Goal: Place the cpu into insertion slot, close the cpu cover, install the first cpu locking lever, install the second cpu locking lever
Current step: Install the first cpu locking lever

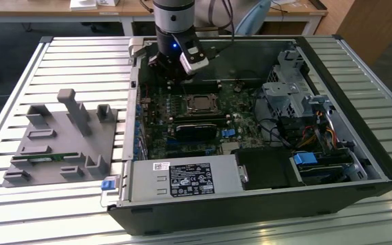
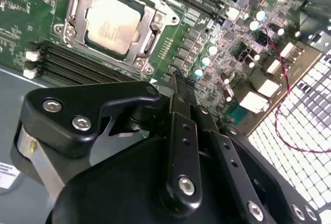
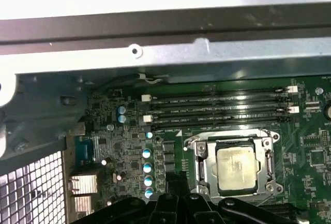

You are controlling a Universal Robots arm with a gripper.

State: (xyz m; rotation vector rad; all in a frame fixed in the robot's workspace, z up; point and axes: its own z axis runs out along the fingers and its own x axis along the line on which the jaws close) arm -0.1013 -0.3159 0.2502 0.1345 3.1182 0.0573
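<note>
We've got the open PC case (image 1: pixel 359 153) lying on the slatted tabletop (image 1: pixel 67 56), with the arm reaching in from the top centre of the exterior view. The end effector (image 2: pixel 181 87) hangs just above the green motherboard (image 3: pixel 129 146), its two black fingers (image 2: pixel 182 131) pressed together with nothing between them, so clenched and empty.

The cpu (image 2: pixel 112 24) is already sitting in the insertion slot (image 3: pixel 199 169), silvery top up; in the second wrist view that's upper left of the frame, in the first wrist view it's lower right. The cpu cover (image 2: pixel 146 35) looks folded down around the chip as a silver frame. We can't tell whether the levers are latched.

The end effector tips are beside the socket, near but not touching it. A grey fixture block (image 1: pixel 63 138) sits at the left of the exterior view.
</note>
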